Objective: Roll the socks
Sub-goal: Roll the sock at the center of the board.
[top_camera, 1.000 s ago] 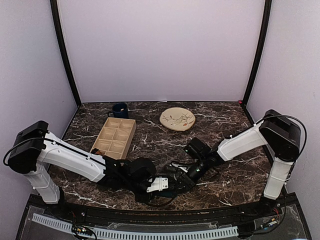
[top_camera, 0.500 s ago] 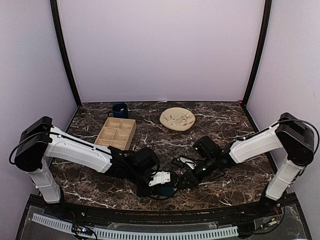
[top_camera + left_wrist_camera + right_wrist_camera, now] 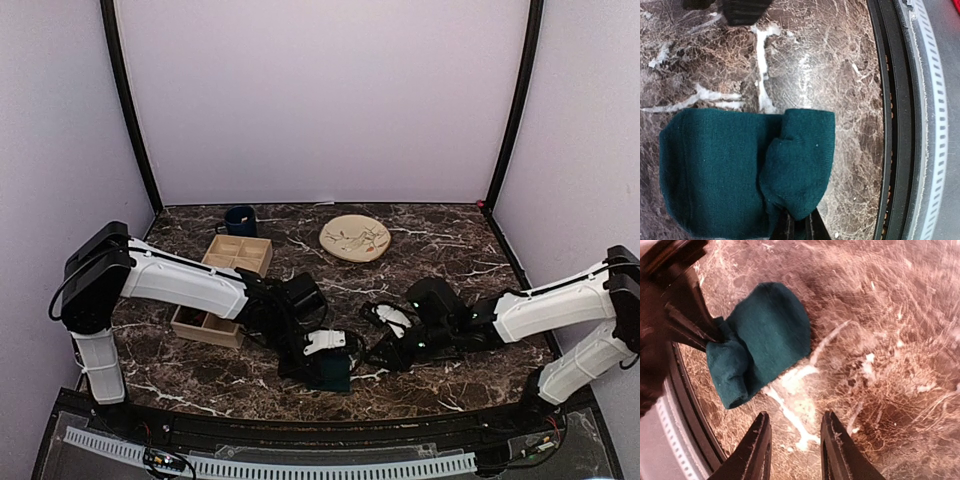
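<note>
The dark teal-green socks (image 3: 735, 170) lie partly folded on the marble table near its front edge, with one flap doubled over. They also show in the right wrist view (image 3: 767, 335) and the top view (image 3: 332, 374). My left gripper (image 3: 797, 227) is shut on the folded flap at the sock's near edge; it shows in the top view (image 3: 320, 358). My right gripper (image 3: 797, 445) is open and empty, a short way to the right of the socks, over bare marble (image 3: 384, 352). The black argyle socks are out of view.
A wooden compartment tray (image 3: 228, 270) sits at the left, partly under my left arm. A dark blue mug (image 3: 240, 220) stands behind it. A patterned plate (image 3: 355, 238) lies at the back centre. The table's black front rail (image 3: 892, 150) runs close beside the socks.
My right gripper has drawn back to the right, away from the socks, and stands open. My left arm has shifted only a little, still holding the teal socks.
</note>
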Controlling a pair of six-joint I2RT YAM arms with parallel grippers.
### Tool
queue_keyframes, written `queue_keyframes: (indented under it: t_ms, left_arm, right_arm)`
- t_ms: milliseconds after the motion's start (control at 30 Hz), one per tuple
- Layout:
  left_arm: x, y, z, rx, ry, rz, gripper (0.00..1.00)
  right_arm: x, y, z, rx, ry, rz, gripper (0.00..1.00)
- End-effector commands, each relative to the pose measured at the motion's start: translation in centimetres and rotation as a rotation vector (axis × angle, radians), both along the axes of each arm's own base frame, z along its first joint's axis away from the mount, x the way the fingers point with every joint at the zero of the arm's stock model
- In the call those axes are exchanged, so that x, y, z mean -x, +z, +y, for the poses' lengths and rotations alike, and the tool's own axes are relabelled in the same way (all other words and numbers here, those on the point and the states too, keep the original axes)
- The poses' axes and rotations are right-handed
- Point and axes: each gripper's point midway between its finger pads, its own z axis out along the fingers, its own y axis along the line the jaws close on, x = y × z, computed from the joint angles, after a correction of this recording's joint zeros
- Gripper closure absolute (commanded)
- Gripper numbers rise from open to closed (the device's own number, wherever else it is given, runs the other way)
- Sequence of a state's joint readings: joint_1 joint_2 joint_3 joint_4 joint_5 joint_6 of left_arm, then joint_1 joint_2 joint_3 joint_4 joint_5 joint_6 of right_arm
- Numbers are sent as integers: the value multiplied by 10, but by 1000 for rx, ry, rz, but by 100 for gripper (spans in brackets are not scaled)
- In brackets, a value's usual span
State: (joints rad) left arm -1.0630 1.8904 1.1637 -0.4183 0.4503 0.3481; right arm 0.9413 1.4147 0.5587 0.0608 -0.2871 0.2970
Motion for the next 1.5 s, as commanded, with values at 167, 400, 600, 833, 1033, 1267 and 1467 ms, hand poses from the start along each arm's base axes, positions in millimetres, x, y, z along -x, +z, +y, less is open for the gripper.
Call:
queue_keyframes:
  t_ms: [167, 400, 600, 833, 1033, 1267, 1467]
  left_arm:
    - [17, -11, 22, -93, 6, 232, 100]
    - [17, -17, 24, -110, 24, 305, 100]
    - [15, -18, 24, -118, 36, 364, 100]
    - [11, -20, 25, -121, 50, 406, 100]
    - [11, -19, 25, -114, 53, 449, 100]
    - [10, -17, 24, -103, 47, 471, 100]
    - [10, -17, 25, -101, 48, 477, 100]
  right_arm:
    - [5, 18, 3, 64, -14, -297, 69]
    - [28, 24, 19, 113, 81, -425, 68]
    - [48, 24, 39, 162, 198, -514, 67]
    - [66, 15, 60, 226, 327, -557, 64]
    - [71, 7, 68, 269, 395, -572, 61]
    - [67, -7, 68, 339, 437, -609, 58]
    - [64, -15, 69, 371, 468, -636, 58]
